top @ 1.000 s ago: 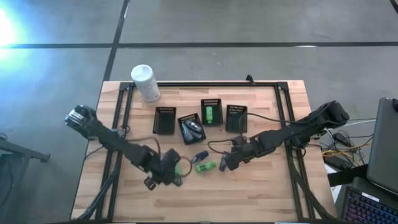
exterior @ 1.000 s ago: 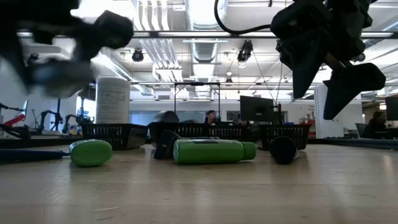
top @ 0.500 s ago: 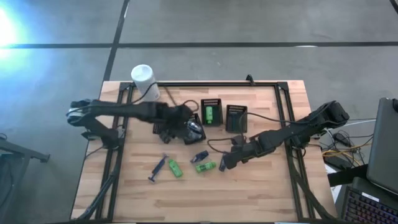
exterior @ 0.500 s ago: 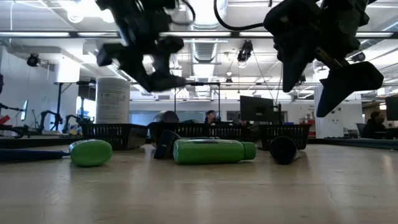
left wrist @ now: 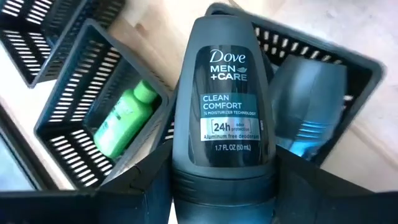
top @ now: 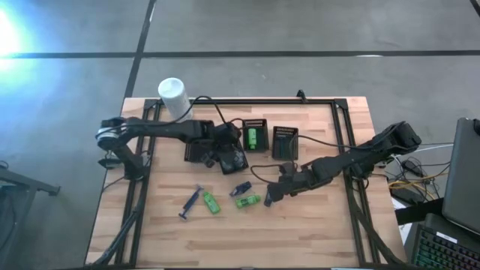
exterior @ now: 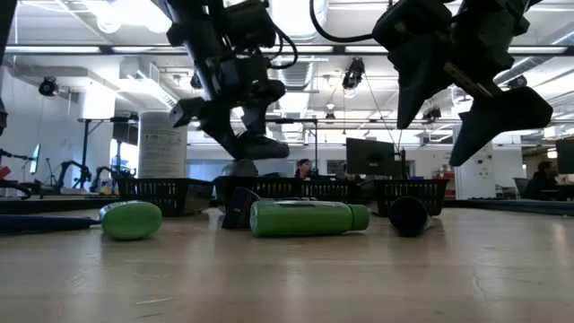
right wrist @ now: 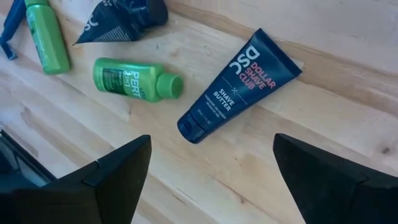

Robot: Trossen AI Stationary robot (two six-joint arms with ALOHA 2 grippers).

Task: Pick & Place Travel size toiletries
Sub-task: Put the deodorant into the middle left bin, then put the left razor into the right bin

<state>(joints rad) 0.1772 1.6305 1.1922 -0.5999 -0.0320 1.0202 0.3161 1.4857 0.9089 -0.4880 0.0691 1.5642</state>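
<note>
grey deodorant bottle (left wrist: 222,93) sat clamped in the left gripper (top: 223,150), above a black basket (left wrist: 348,68) already holding another grey bottle (left wrist: 309,106). the right gripper (right wrist: 208,165) hovered wide and empty over a dark tube (right wrist: 239,84) and a green bottle (right wrist: 137,79) on the wooden table (right wrist: 323,112).

Bright even light; floor glare upper left; low view backlit.

Base of grey bottle (left wrist: 222,99) is hidden btwn left gripper's (left wrist: 222,186) fingers (left wrist: 118,193) — second grey bottle (left wrist: 308,106) partly covered; dark tube (right wrist: 127,18) cut off by frame edge.
</note>
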